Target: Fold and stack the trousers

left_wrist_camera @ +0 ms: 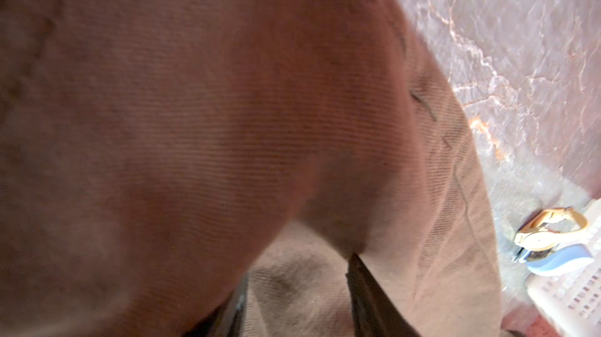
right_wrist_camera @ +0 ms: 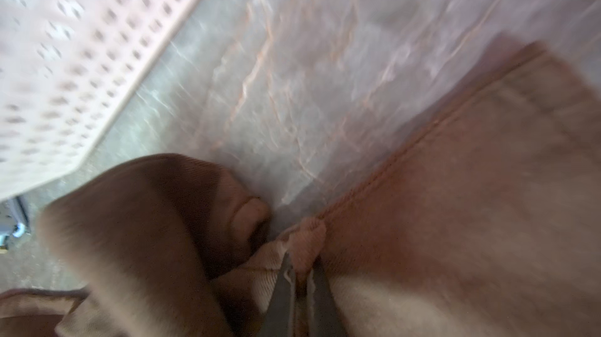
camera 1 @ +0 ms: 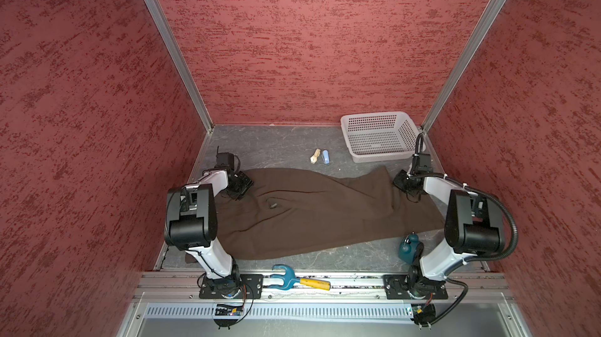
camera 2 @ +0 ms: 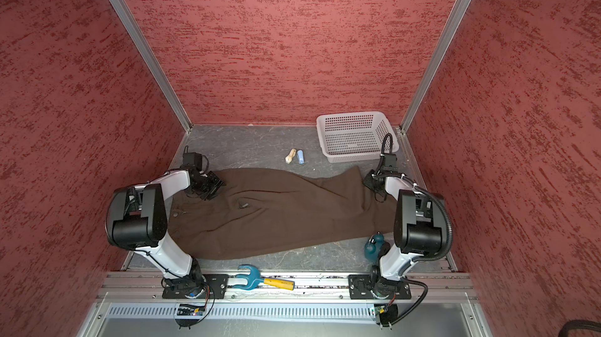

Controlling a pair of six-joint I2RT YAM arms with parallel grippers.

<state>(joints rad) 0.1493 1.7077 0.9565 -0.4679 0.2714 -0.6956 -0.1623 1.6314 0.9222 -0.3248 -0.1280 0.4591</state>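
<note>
Okay, white basket [camera 1: 383, 155] sits at the far right corner of the counter [camera 1: 276, 143], only its mesh floor showing inside. Trousers [camera 1: 309, 215] lie spread across the counter's middle, waist end partly hidden under the left arm [camera 1: 190, 215]. Right gripper [right_wrist_camera: 301, 258] is pinched tight on a hem fold. Left gripper [left_wrist_camera: 299, 270] has its jaws apart with cloth between them, grip unclear. Both wrist views are blurry. Grey marbled counter, red textured walls [camera 1: 292, 42].

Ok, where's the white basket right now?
In both top views the white basket sits in the far right corner of the table, just beyond the right end of the trousers.
</note>
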